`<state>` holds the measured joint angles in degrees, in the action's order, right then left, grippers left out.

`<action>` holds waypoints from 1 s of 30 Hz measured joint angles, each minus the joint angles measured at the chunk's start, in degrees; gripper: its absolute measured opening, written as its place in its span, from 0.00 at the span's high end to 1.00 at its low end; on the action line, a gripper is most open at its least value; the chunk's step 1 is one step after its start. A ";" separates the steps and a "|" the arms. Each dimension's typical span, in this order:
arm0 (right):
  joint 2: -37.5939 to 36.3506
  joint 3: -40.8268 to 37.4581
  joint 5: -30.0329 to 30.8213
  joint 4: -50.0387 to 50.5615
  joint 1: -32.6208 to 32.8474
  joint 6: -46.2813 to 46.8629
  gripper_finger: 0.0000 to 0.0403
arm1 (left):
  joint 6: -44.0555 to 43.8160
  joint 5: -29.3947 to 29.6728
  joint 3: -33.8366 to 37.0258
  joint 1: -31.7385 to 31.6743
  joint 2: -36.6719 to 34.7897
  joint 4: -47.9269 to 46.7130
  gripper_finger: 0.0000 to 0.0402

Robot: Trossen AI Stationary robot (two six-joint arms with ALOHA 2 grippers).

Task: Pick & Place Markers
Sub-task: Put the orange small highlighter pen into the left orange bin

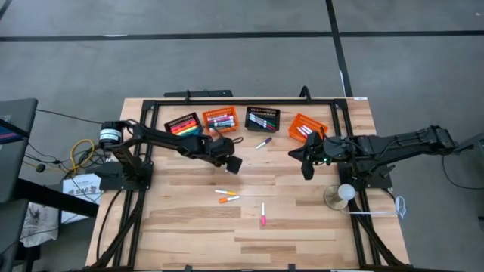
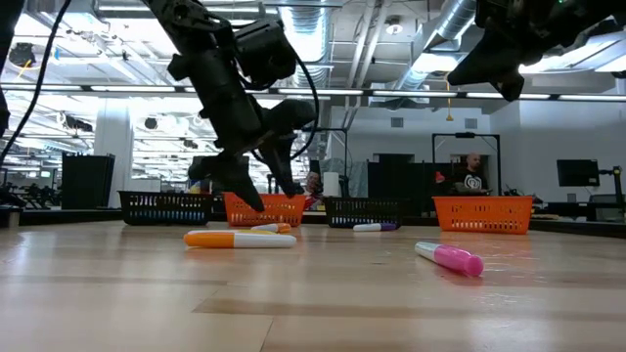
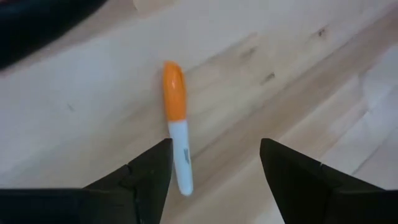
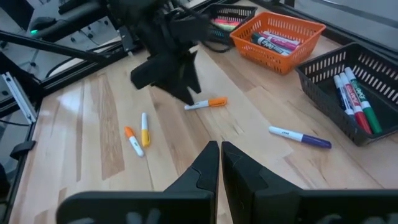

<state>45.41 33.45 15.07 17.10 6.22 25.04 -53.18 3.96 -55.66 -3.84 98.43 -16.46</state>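
Note:
An orange-capped marker with a white barrel (image 3: 176, 124) lies flat on the wooden table (image 1: 302, 227), just below my left gripper (image 3: 214, 168). That gripper hovers open above it, the marker close beside one finger (image 3: 149, 180); it shows in the right wrist view too (image 4: 208, 104). Four more markers lie loose: an orange and a yellow one (image 1: 225, 196) side by side, a pink one (image 1: 263, 214) nearer the front edge, and a purple one (image 1: 263, 142) by the baskets. My right gripper (image 1: 306, 162) waits shut above the table's right part.
A row of slotted baskets holding markers stands along the far edge: black (image 1: 184, 125), orange (image 1: 220, 119), black (image 1: 262, 119), orange (image 1: 306, 126). A black frame (image 1: 242, 100) runs round the table. A round white thing (image 1: 340, 194) sits at the right.

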 joint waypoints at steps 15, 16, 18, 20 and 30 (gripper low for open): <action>0.02 0.00 3.09 -0.02 -0.37 0.00 0.98 | -2.88 0.09 -0.79 0.90 8.31 -1.05 0.40; 0.02 0.00 3.09 -0.02 -0.37 0.00 0.98 | -2.89 0.42 -0.79 0.90 8.32 -1.33 0.40; 0.02 0.00 3.06 -0.02 -0.37 0.00 0.98 | -2.84 1.16 -0.76 0.92 8.09 -2.06 0.42; 0.02 0.00 3.06 -0.01 -0.37 0.00 0.98 | -2.67 1.30 -0.76 0.90 8.09 -2.71 0.45; 0.02 0.00 3.06 -0.01 -0.37 -0.01 0.98 | -1.72 1.77 -0.63 1.31 8.28 -5.06 0.76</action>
<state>45.43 33.45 18.13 17.09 5.85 25.02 -54.90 5.73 -56.29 -2.52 106.71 -21.52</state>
